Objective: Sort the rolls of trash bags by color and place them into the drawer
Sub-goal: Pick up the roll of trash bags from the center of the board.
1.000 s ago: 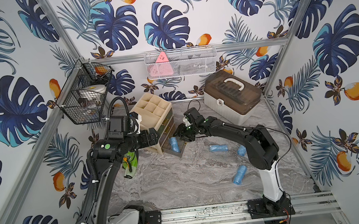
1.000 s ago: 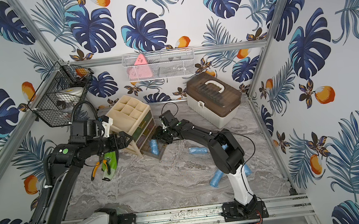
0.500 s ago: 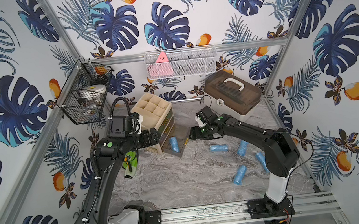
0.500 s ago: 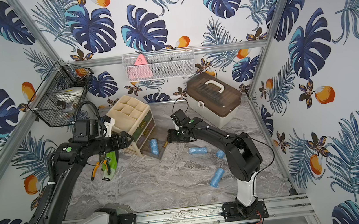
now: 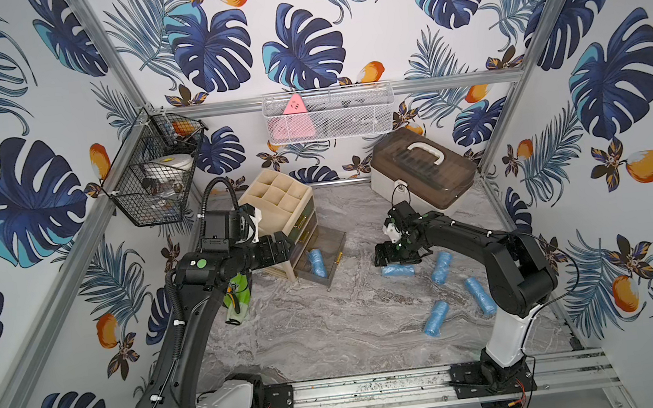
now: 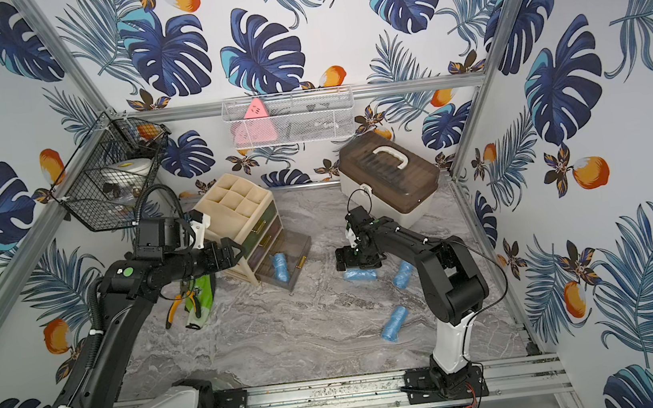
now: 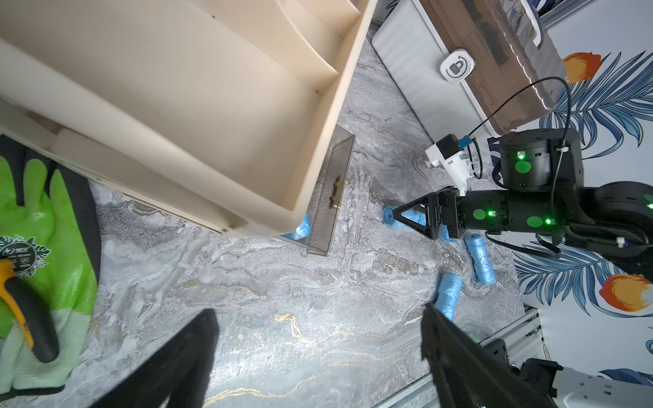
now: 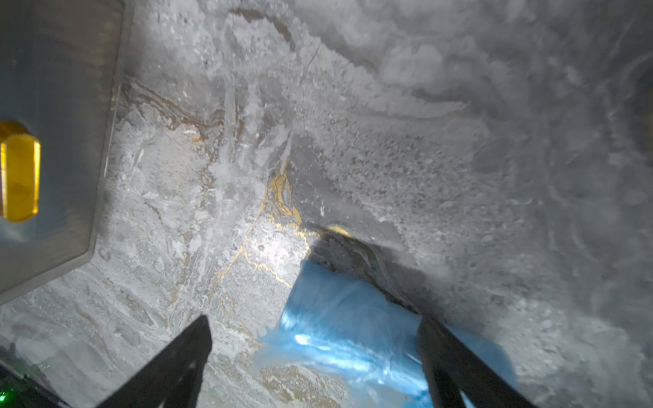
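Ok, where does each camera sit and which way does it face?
Top views: high in front, looking down on the table; left arm and right arm show.
Left wrist: by the organizer, looking down and across at the right gripper; own open fingers show.
Right wrist: low over a roll; own open fingers show.
Shared by wrists: that roll, the drawer.

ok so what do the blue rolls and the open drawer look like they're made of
The blue rolls look like thin plastic film, slightly glossy: crinkled surface with bright highlights. The open drawer seems hard, smoky translucent plastic, judging by its grey see-through front. Its handle looks like shiny gold-toned metal, possibly coated plastic.
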Robot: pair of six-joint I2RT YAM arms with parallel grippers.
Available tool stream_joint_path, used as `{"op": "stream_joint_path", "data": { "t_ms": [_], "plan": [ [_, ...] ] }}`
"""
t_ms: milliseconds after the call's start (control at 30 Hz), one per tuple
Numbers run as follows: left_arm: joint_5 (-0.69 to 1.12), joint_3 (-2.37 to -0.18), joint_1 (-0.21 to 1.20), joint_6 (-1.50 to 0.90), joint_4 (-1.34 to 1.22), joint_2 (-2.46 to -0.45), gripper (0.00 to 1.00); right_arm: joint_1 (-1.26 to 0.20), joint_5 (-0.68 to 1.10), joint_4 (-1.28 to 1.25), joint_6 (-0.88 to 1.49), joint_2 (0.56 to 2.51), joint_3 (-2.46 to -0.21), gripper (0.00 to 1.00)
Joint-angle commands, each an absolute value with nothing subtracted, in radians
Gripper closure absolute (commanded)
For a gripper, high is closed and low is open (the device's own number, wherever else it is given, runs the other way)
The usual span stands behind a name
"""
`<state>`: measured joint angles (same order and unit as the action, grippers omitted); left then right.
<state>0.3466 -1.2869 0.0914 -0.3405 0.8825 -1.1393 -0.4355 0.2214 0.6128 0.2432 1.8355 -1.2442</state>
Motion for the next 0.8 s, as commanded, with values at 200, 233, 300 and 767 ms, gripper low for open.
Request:
{"op": "stream_joint_path", "data": {
  "t_ms": [200, 233, 300, 767],
  "plan": [
    [0.37, -1.282, 0.091, -0.348, 0.854, -1.132, 0.07, -0.438, 0.258, 0.687, 0.25, 1.748, -1.19, 0.05],
    [0.374, -1.281, 0.091, -0.349, 0.85, -1.132, 0.07, -0.442, 0.252, 0.7, 0.251, 1.745, -1.188, 0.05],
    [0.38, -1.275, 0.091, -0.354, 0.843, -1.131, 0.07, -0.455, 0.217, 0.724, 0.253, 1.746, -1.183, 0.05],
    [0.387, -1.261, 0.092, -0.351, 0.839, -1.126, 0.07, -0.48, -0.036, 0.76, 0.225, 1.844, -1.247, 0.13]
  ]
}}
